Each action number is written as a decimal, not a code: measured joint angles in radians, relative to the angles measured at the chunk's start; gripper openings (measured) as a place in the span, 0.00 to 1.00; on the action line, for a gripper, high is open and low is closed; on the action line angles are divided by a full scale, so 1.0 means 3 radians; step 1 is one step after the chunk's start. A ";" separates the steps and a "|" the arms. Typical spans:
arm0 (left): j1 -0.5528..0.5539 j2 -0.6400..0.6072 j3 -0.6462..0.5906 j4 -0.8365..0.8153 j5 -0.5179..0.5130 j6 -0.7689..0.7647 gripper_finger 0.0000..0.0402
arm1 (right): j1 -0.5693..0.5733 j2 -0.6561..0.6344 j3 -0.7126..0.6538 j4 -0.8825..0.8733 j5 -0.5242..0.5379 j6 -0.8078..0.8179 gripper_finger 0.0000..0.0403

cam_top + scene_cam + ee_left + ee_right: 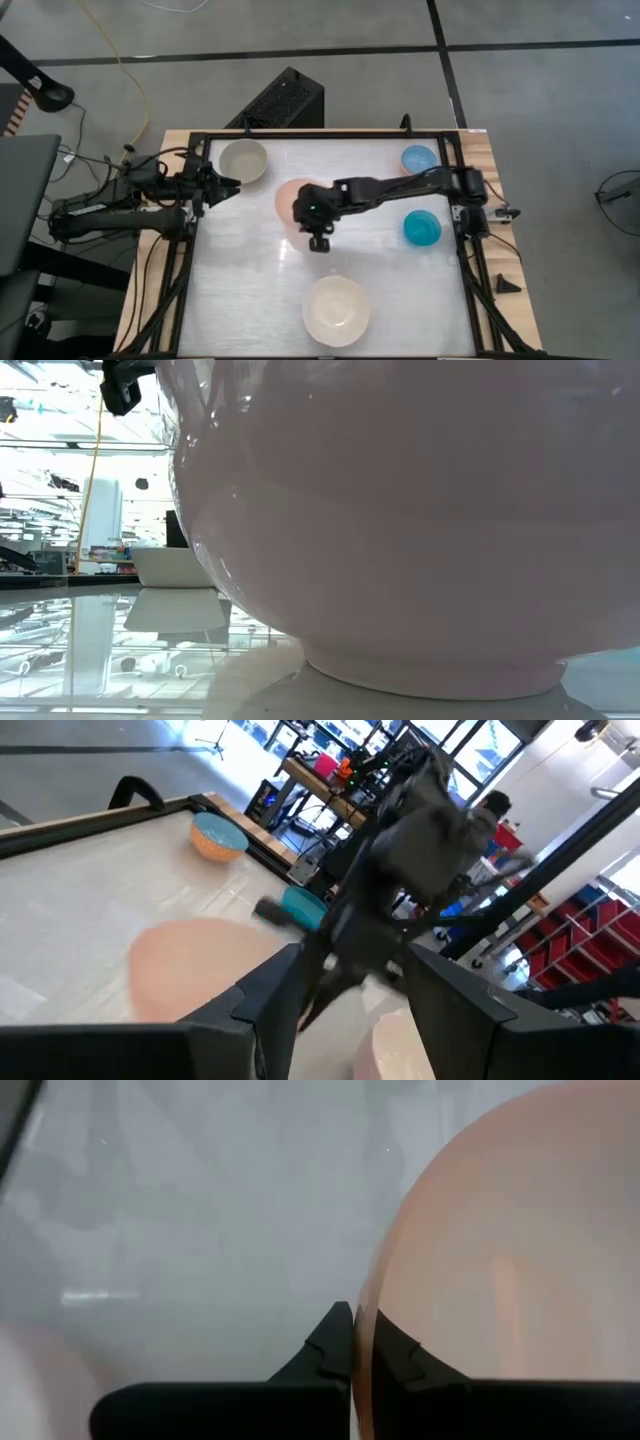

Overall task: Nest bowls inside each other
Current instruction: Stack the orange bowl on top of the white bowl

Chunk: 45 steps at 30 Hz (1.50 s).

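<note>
The salmon-pink bowl [286, 196] hangs over mid-table, partly under my right arm. My right gripper [361, 1342] is shut on its rim. The beige-grey bowl [243, 160] stands at the far left, the light blue bowl [418, 158] at the far right and the teal bowl [421, 228] at the right. The cream-white bowl [336, 310] stands on its foot near the front edge and fills the low view [400, 510]. My left gripper [228, 187] waits open at the left edge, pointing level toward the pink bowl [190, 970]. My right gripper pinches the pink bowl's rim [364, 1295], one finger inside the bowl and one outside. The fingers slant down at it from the table's right side. The bowl is clear of the table.
A black frame [200, 140] borders the white table top. Open surface lies at the near left and between the pink and cream-white bowls. Cables and a black box [280, 100] lie on the floor beyond the far edge.
</note>
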 joint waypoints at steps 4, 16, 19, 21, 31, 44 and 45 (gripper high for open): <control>-0.0005 0.0000 0.0000 -0.0003 0.0012 0.0044 0.41 | 0.0139 -0.0412 -0.0239 0.0028 -0.0001 0.0278 0.07; -0.0006 0.0000 0.0000 -0.0013 0.0003 0.0317 0.41 | 0.1269 -0.1204 -0.1157 0.1804 -0.0370 0.2090 0.07; -0.0005 0.0000 0.0000 -0.0013 -0.0019 0.0324 0.41 | 0.1446 -0.1081 -0.1128 0.1793 -0.0358 0.2430 0.07; -0.0005 0.0000 0.0000 -0.0013 -0.0020 0.0325 0.41 | 0.1540 -0.0952 -0.1025 0.1575 -0.0323 0.2498 0.07; -0.0005 0.0000 0.0000 -0.0016 0.0075 0.0322 0.41 | 0.1675 -0.0156 -0.0216 0.0400 -0.0233 0.2213 0.07; -0.0005 0.0000 0.0000 -0.0078 0.0269 0.0317 0.41 | 0.1102 0.0153 -0.0097 0.0040 -0.0347 0.1633 0.07; -0.0005 0.0000 0.0000 -0.0078 0.0271 0.0317 0.41 | 0.1054 0.0157 -0.0096 0.0013 -0.0344 0.1579 0.07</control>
